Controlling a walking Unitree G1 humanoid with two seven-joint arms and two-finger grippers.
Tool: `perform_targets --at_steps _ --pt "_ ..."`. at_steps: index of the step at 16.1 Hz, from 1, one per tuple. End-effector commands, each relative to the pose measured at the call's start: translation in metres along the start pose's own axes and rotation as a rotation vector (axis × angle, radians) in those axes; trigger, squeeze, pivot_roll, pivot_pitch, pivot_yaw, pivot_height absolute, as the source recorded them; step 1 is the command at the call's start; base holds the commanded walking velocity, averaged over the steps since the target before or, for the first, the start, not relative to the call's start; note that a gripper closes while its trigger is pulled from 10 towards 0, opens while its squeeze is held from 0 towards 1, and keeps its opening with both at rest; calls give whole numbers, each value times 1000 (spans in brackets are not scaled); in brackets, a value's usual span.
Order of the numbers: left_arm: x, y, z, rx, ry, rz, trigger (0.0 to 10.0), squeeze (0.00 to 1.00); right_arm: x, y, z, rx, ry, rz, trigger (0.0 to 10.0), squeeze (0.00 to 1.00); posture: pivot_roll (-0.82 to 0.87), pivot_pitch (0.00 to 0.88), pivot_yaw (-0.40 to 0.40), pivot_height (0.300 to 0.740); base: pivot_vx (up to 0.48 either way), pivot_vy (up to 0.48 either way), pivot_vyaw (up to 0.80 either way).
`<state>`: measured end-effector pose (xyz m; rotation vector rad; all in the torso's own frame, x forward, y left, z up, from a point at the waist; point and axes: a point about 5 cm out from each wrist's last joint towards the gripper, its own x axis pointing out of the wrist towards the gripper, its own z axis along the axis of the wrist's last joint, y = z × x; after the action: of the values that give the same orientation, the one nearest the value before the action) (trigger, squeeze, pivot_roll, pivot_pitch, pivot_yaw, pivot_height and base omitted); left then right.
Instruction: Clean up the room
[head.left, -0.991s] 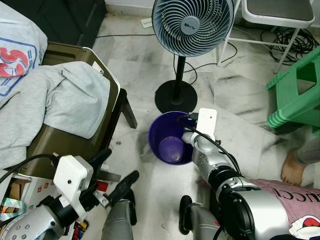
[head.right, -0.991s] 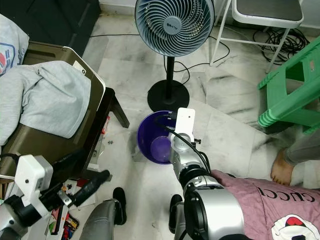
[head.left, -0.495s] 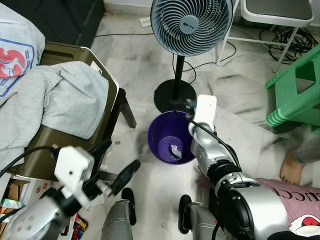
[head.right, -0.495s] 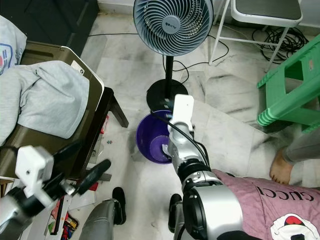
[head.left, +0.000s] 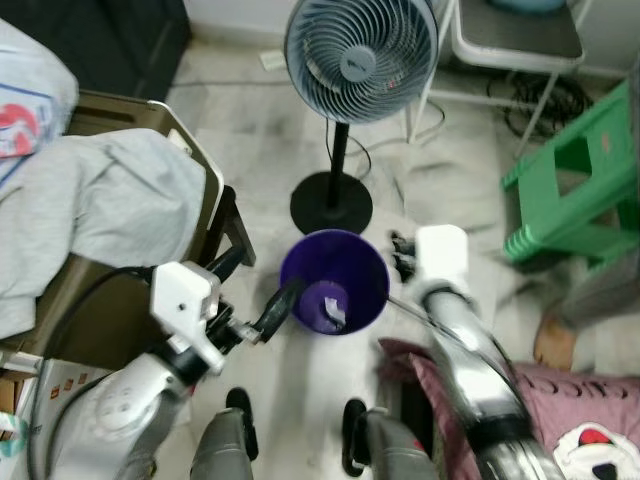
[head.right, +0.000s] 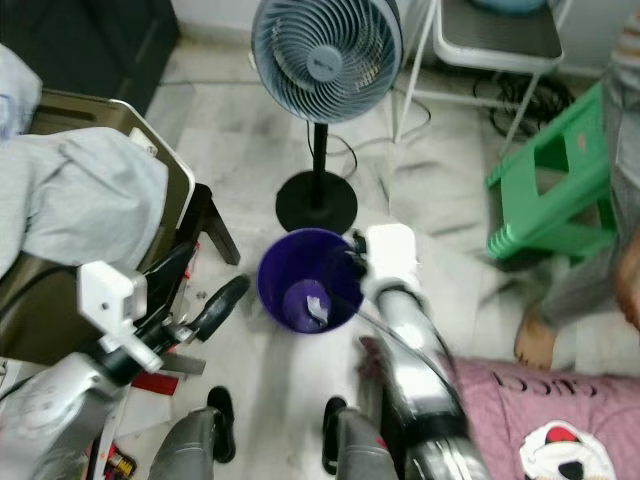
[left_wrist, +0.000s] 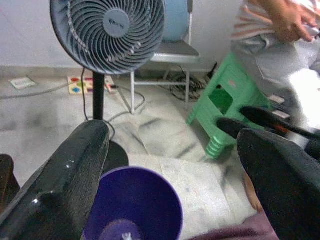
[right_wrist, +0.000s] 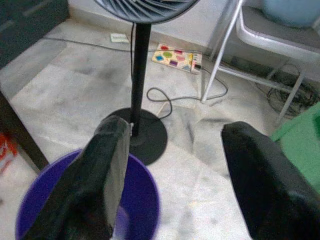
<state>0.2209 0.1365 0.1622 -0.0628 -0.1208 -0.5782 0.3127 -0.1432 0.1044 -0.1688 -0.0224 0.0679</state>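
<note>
The left gripper (head.left: 262, 300), fingers spread apart and empty, hovers just beside the purple bin's rim. The right gripper (right_wrist: 170, 175), fingers also apart, is above the bin's opposite side. A standing fan (head.left: 358, 62) rises behind. The purple bin (head.left: 334, 292) stands upright on the marble floor (head.left: 450, 200), mouth up, with a small white scrap (head.left: 333, 313) inside.

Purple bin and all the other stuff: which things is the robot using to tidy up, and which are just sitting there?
Using:
purple bin
scrap of paper inside it
right gripper, open

Just sitting there:
fan
green stool
grey clothes
</note>
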Motion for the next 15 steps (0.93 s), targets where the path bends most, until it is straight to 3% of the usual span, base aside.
perform_targets --at_steps 1,2,5,7,10,13,14,15 --pt "-1 0 -5 9 9 19 10000 0 -10 0 -4 -14 17 26 10000 1000 -23 190 -49 740 0 0 0" --pt "1 1 -7 8 -12 51 10000 0 -24 -8 -6 -20 25 23 10000 1000 -33 165 -49 740 0 0 0" --pt "5 -1 -13 19 -40 124 10000 0 -41 -23 -7 7 23 37 10000 1000 -40 94 -55 740 0 0 0" --pt "8 3 -15 25 -58 168 10000 0 -47 -33 -6 -26 21 38 10000 1000 -46 55 -49 740 0 0 0" --pt "0 8 -23 13 -48 238 10000 0 -62 -52 -9 -72 38 41 10000 1000 -58 24 -44 740 0 0 0" --pt "-2 14 -34 8 -5 306 10000 0 -67 -45 -7 -56 34 44 10000 1000 -68 0 -27 740 0 0 0" --pt "1 15 -33 13 -8 291 10000 0 -64 -39 -1 -68 6 52 10000 4 -72 0 -19 740 0 0 0" --pt "4 16 -31 19 -12 278 10000 0 -62 -36 2 -77 -8 52 10000 0 -73 0 -12 740 0 0 0"
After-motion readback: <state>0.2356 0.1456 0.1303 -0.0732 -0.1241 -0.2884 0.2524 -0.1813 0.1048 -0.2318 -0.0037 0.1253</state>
